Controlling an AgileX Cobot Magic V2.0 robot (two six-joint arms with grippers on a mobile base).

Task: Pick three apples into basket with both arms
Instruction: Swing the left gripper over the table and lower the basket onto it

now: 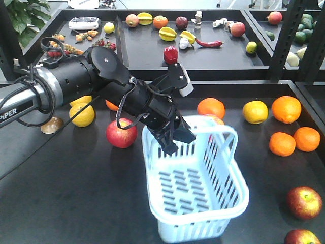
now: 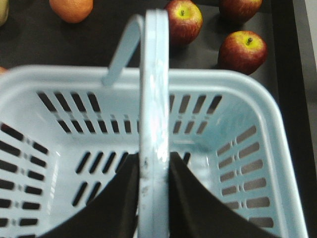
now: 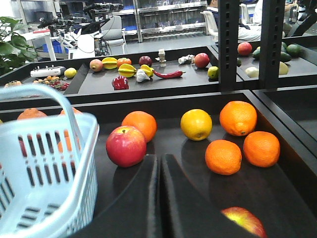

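Note:
My left gripper [image 1: 177,143] is shut on the hoop handle [image 2: 154,99] of the pale blue basket [image 1: 238,203], whose slotted inside [image 2: 223,77] holds nothing. One red apple [image 1: 121,133] lies left of the basket, under the left arm. Two more apples [image 1: 303,202] [image 1: 300,237] lie at the front right. Past the basket's far rim the left wrist view shows three apples [image 2: 184,20] [image 2: 244,51] [image 2: 240,7]. In the right wrist view an apple [image 3: 126,145] sits just right of the basket [image 3: 49,148], ahead of my shut, empty right gripper [image 3: 159,163]. Another apple [image 3: 242,220] lies low to its right.
Oranges [image 1: 286,109] [image 1: 282,144] [image 1: 306,138] [image 1: 210,108] and a yellow fruit [image 1: 255,112] lie right of and behind the basket. Another yellow fruit [image 1: 82,114] lies under the left arm. Raised back trays [image 1: 193,56] hold toy fruit. A black post [image 1: 289,35] stands at the right.

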